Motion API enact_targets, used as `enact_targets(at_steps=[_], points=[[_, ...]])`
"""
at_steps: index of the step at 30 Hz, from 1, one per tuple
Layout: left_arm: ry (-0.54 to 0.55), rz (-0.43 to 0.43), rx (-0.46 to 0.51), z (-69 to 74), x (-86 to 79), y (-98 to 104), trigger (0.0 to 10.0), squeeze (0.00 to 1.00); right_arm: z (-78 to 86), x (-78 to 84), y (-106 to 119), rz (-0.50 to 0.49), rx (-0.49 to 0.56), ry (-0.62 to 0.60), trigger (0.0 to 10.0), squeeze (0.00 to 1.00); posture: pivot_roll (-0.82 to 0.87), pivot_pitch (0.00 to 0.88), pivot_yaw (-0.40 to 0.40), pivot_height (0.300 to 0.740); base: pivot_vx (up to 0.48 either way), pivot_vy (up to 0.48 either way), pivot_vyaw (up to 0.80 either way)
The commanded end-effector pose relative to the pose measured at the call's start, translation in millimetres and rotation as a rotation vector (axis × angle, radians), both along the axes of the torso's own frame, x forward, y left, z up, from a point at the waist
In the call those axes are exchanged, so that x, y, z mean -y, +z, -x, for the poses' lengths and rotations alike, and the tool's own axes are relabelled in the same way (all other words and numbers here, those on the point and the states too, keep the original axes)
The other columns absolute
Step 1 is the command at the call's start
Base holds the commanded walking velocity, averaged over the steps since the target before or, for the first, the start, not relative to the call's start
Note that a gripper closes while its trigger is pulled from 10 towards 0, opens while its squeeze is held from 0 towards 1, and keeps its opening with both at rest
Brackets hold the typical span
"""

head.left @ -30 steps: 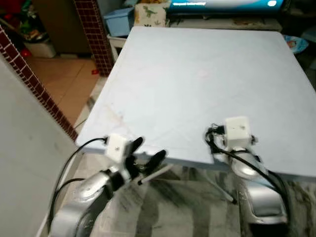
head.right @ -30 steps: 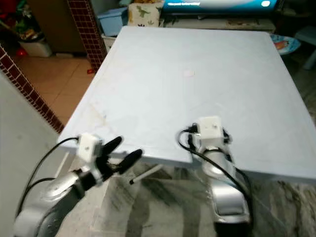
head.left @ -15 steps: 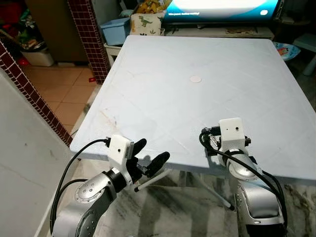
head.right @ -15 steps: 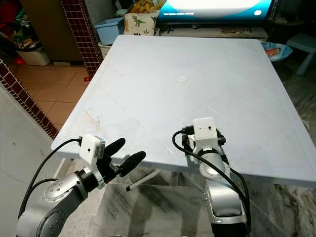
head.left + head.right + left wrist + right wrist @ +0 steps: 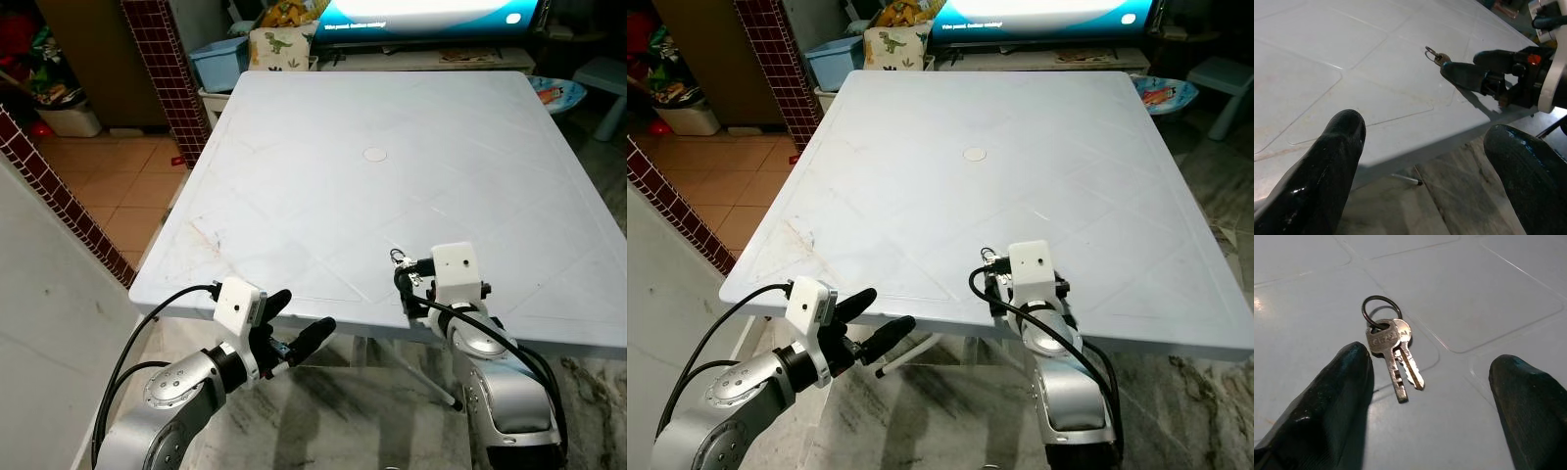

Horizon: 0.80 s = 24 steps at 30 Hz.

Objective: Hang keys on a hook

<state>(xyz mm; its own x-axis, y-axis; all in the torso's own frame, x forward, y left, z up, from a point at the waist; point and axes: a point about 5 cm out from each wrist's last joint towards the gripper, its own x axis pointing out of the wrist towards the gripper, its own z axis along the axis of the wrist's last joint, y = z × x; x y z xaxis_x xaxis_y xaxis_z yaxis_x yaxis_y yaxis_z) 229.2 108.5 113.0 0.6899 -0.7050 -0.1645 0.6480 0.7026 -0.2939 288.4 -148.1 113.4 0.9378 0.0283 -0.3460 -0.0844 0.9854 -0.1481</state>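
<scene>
The right gripper (image 5: 1430,396) hovers with jaws wide around the keys (image 5: 1391,350) on the tabletop (image 5: 392,117), the pickup step; next, lower and close, while the left gripper (image 5: 294,333), jaws wide, idles near the edge.

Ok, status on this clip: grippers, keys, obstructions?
Right gripper open, poised over two silver keys on a ring, lying flat on pale plastic table. Left gripper open, off the near table edge. No hook seen.

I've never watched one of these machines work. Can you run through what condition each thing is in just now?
keys: flat on the table, ungrasped
right gripper: fingers open, straddling the keys
left gripper: fingers open, holding nothing, off the table's near edge
table: white, upright
screen: lit
</scene>
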Motion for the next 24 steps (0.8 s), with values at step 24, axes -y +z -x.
enact_targets(at_steps=[24], points=[[-0.086, -0.038, -0.025, 9.8, -6.8, -0.5, 10.0, 0.0, -17.5, -34.1, 4.0, -0.056, 0.004, 0.157, 10.0, 0.0, 0.03, 0.132, 0.069, 0.74, 0.0, 0.0, 0.0]])
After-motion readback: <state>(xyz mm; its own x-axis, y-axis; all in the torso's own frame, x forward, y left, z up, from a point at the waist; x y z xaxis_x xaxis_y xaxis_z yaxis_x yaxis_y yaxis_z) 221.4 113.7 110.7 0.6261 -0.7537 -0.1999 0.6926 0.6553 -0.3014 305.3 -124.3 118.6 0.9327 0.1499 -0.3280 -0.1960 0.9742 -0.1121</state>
